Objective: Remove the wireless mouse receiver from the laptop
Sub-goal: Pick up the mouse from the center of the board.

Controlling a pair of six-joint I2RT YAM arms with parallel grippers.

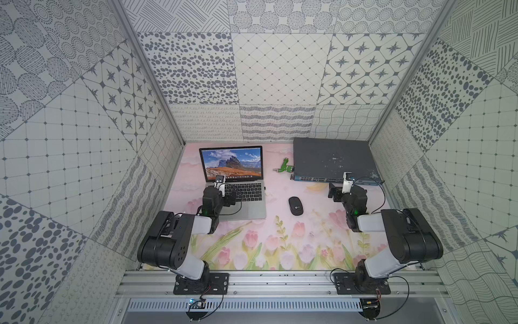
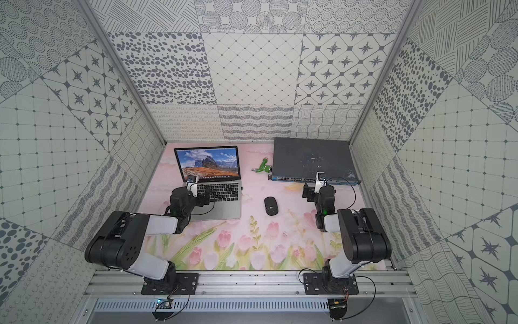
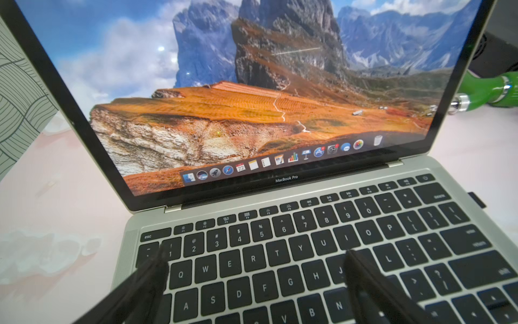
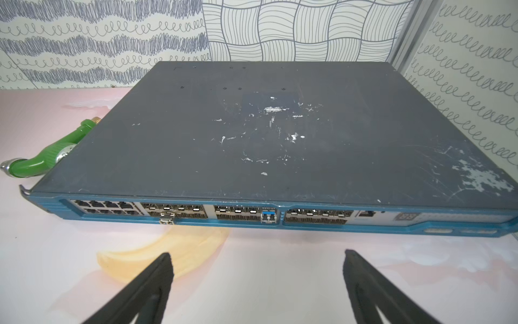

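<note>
Left wrist view gave the clearest look at the wireless mouse receiver [image 3: 477, 199]: a small dark nub that stuck out of the right side of the laptop [image 3: 280, 197], level with the top key rows and just short of the hinge. Its long axis ran sideways, straight out of the laptop's edge toward the right edge of the bench [image 1: 280, 252], roughly parallel to the bench's far edge. The left jaws hung over the left half of the keyboard, spread wide, with nothing between their dark fingers [image 3: 148, 277]. The receiver therefore lay off to their right, across the width of the keys and lower, at the laptop's side wall. In both top views the laptop sat toward the far left corner of the bench (the nub was only a speck there, easy to miss). The right jaws were likewise wide open and empty, fingers [image 4: 151, 280] above bare bench. They hovered in front of the network switch [image 4: 252, 134] near the far right corner, well apart from the laptop, with the black mouse [image 1: 296, 206] between. The left jaws looked the nearer pair. I judged the coming move to turn on bringing jaws round to the laptop's right side, closing across the nub, then pulling along its axis, away from the laptop.
</note>
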